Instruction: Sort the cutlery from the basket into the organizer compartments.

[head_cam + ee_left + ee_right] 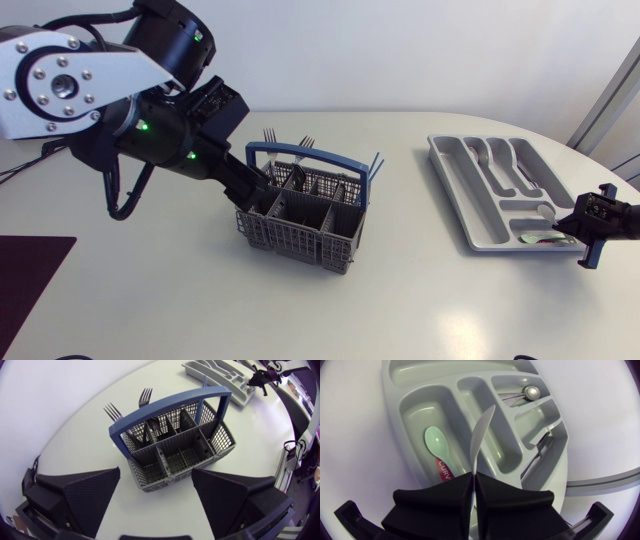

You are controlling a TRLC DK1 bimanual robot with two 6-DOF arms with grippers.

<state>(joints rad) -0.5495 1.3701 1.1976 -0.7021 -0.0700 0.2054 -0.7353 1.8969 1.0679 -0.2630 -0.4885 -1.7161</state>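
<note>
Black right gripper (473, 477) clamped a spoon (480, 435) over the organizer (392, 390) at right; left gripper (156, 471) gaped above the central basket (300, 235).

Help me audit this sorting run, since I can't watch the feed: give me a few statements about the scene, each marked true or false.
1. The right hand grips a spoon above the tray. True.
2. The left hand is shut on a fork. False: it is open and holds nothing, with the basket just ahead of it.
3. Forks stand upright in the basket. True.
4. The tray has no cutlery in it yet. False: a pale green spoon lies in one compartment, and other pieces lie in others.
</note>
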